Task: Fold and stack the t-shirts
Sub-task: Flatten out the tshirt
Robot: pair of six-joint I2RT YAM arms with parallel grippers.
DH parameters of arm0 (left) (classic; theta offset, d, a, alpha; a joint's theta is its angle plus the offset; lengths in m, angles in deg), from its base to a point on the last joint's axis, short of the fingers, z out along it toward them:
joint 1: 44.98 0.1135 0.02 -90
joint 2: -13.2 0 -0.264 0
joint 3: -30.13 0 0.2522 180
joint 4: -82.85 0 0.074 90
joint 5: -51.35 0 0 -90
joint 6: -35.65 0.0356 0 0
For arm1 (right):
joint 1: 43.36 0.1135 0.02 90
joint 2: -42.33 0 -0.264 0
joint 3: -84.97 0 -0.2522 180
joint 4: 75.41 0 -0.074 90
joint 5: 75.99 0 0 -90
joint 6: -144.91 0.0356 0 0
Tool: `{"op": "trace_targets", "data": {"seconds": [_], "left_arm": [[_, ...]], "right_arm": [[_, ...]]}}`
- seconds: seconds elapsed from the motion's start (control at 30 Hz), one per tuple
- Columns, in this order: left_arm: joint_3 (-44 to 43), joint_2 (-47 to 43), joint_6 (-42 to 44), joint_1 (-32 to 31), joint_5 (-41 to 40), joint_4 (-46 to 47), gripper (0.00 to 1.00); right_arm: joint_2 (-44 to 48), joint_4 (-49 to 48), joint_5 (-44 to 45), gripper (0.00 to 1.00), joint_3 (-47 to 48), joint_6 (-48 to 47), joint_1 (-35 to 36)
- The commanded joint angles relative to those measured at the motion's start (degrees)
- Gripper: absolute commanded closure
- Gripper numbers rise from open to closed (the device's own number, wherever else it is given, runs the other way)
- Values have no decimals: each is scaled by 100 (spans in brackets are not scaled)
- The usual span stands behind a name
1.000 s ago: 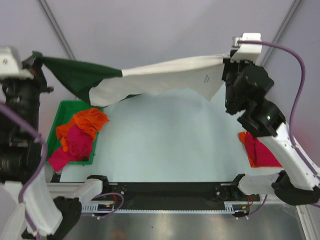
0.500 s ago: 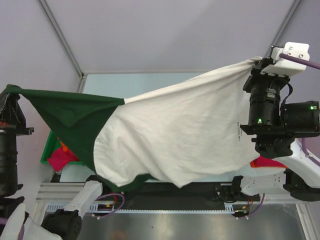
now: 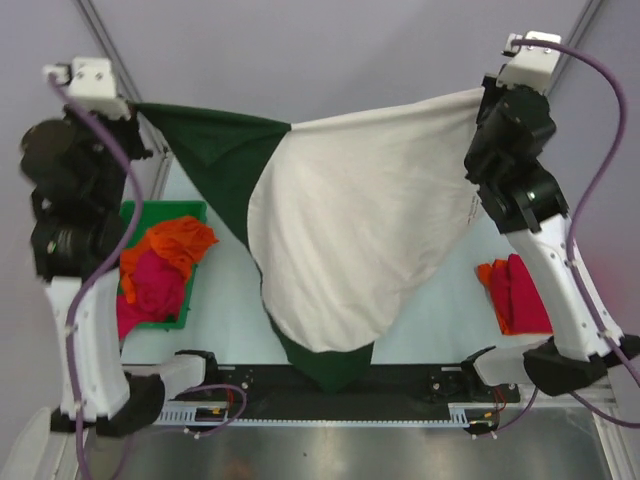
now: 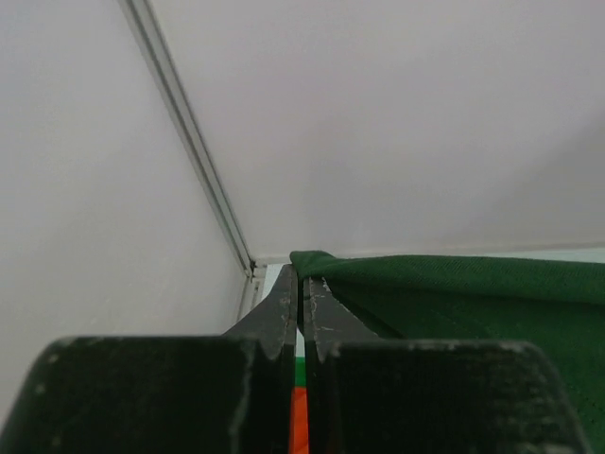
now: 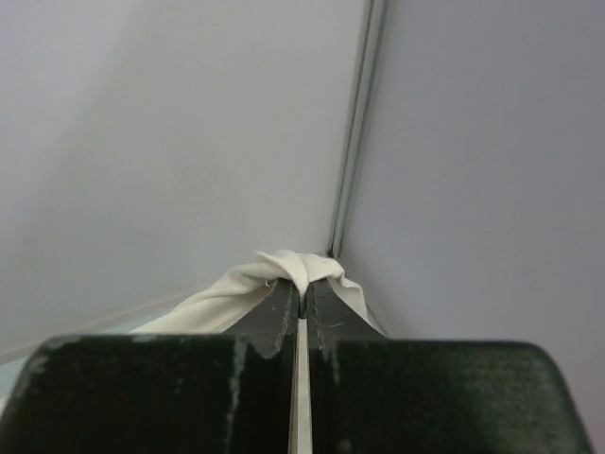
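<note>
Both pairs of jaws are pressed together on cloth: my left gripper (image 4: 301, 284) pinches the dark green sleeve (image 3: 220, 155) by its corner, and my right gripper (image 5: 302, 288) pinches a bunched cream corner of the same cream t-shirt (image 3: 350, 220). I hold both arms raised high and spread wide, wrists near the back corners, so the shirt hangs stretched between them above the table (image 3: 430, 310). Its other green sleeve (image 3: 335, 368) droops lowest, over the near edge. At my left the green bin (image 3: 135, 208) holds an orange tee (image 3: 175, 240) and a magenta tee (image 3: 152, 285). At my right lies a crimson tee (image 3: 525, 295) with orange cloth (image 3: 488, 274) under it. Between bin and pile the tabletop lies open.
</note>
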Motion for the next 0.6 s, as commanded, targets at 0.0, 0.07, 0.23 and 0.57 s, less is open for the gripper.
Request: {"op": "trace_targets", "data": {"seconds": [0.0,0.07,0.23,0.57], "left_arm": [[-442,1291,54,43,-137,801,100],[-1403,2213,72,43,-198,775,100],[-4052,4121,213,78,-426,590,100],[-3916,3563,389,87,-445,1882,100]], "right_arm": [[-1226,1123,-1436,100,425,1814,-1038],[-1799,1139,-1533,100,1109,1876,-1249],[-3276,1150,-2016,100,2727,2131,-1566],[-2938,675,-2053,100,3432,1543,-1146]]}}
